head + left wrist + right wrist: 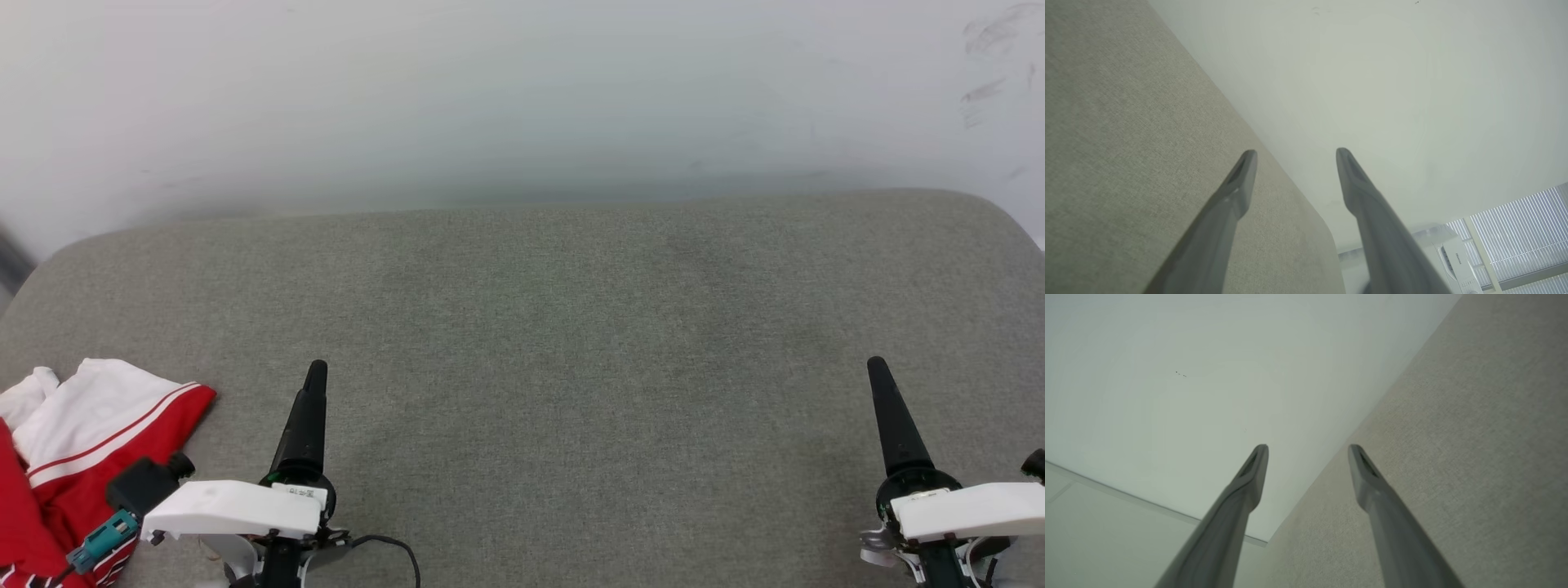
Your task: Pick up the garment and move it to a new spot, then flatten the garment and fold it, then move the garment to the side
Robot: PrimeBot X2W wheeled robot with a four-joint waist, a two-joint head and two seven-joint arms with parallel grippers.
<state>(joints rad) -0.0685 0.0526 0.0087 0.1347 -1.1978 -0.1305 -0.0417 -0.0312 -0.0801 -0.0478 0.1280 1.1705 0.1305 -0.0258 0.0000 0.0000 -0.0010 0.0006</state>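
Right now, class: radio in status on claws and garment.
Left claw open, empty. Right claw open, empty. Garment bunched left of left claw, ungripped. Nothing seen between.

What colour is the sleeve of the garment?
The sleeve is red with white stripes near its edge; best in the head view.

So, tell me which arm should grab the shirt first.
Left. The garment lies bunched right beside the open left gripper; the open right gripper sits far across the grey cushion, nowhere near it.

Grey woven upholstered surface (571, 327), plain white wall (490, 98) behind, faint scuffs (992, 37) upper right, slatted window blinds (1527, 228)
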